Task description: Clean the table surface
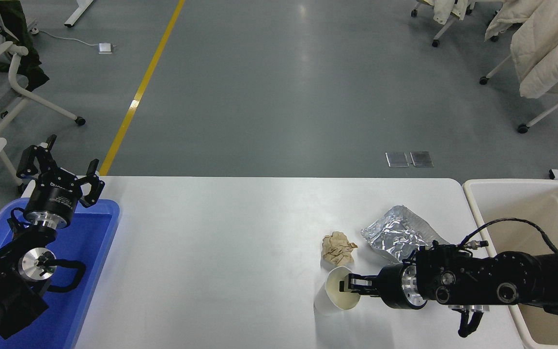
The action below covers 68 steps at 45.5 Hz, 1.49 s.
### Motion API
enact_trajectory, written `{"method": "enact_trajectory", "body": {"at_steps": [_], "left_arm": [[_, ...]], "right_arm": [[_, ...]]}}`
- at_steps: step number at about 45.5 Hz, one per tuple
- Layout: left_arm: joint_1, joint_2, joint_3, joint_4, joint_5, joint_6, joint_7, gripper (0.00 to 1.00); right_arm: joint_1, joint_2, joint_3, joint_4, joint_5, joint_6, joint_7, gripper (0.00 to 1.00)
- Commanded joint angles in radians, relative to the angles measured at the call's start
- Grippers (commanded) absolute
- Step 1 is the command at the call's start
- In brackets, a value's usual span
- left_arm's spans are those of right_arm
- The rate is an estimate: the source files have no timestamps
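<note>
The table surface (221, 252) stretches across the lower half of the view, white and mostly bare, with three pieces of litter gathered near its right end: a crumpled brown paper wad (338, 248), a crushed foil tray (397, 234) just to its right, and a white paper cup (336, 292) tilted with its mouth up nearer the camera. The right gripper (348, 283) reaches in from the right edge, and its fingers appear to pinch the cup's rim, one inside the mouth; the grip looks clenched on the cup. The cream-white bin (516, 186) stands just off the table's right end, and no litter shows in the visible part of it. The left gripper (61, 167) is parked over the blue tray (100, 242) at lower left, fingers spread. Judging by this, clearing has barely begun: all three items remain on the table.
</note>
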<state>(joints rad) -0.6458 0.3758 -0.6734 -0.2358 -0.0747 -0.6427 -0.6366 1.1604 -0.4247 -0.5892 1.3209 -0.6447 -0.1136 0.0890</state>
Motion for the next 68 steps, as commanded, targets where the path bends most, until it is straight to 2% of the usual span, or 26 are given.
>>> {"method": "enact_trajectory", "body": {"at_steps": [1, 15, 23, 31, 38, 48, 59, 68], "left_arm": [[0.000, 0.000, 0.000, 0.000, 0.001, 0.000, 0.000, 1.00], [0.000, 0.000, 0.000, 0.001, 0.000, 0.000, 0.000, 1.00], [0.000, 0.000, 0.000, 0.000, 0.001, 0.000, 0.000, 1.00], [0.000, 0.000, 0.000, 0.000, 0.001, 0.000, 0.000, 1.00], [0.000, 0.000, 0.000, 0.000, 0.000, 0.000, 0.000, 1.00], [0.000, 0.000, 0.000, 0.000, 0.001, 0.000, 0.000, 1.00], [0.000, 0.000, 0.000, 0.001, 0.001, 0.000, 0.000, 1.00], [0.000, 0.000, 0.002, 0.001, 0.001, 0.000, 0.000, 1.00]], "right_arm": [[0.016, -0.019, -0.024, 0.012, 0.002, 0.000, 0.002, 0.00], [0.102, -0.112, -0.034, 0.104, -0.001, 0.029, 0.002, 0.00], [0.234, -0.239, -0.084, 0.233, -0.001, 0.071, 0.002, 0.00], [0.386, -0.417, -0.092, 0.317, -0.006, 0.227, 0.002, 0.00], [0.519, -0.597, -0.087, 0.333, -0.013, 0.442, 0.002, 0.00], [0.699, -0.785, -0.075, 0.331, -0.059, 0.693, 0.002, 0.00], [0.826, -0.894, -0.070, 0.325, -0.095, 0.847, 0.002, 0.00], [0.846, -0.924, -0.054, 0.310, -0.144, 0.876, -0.003, 0.00]]}}
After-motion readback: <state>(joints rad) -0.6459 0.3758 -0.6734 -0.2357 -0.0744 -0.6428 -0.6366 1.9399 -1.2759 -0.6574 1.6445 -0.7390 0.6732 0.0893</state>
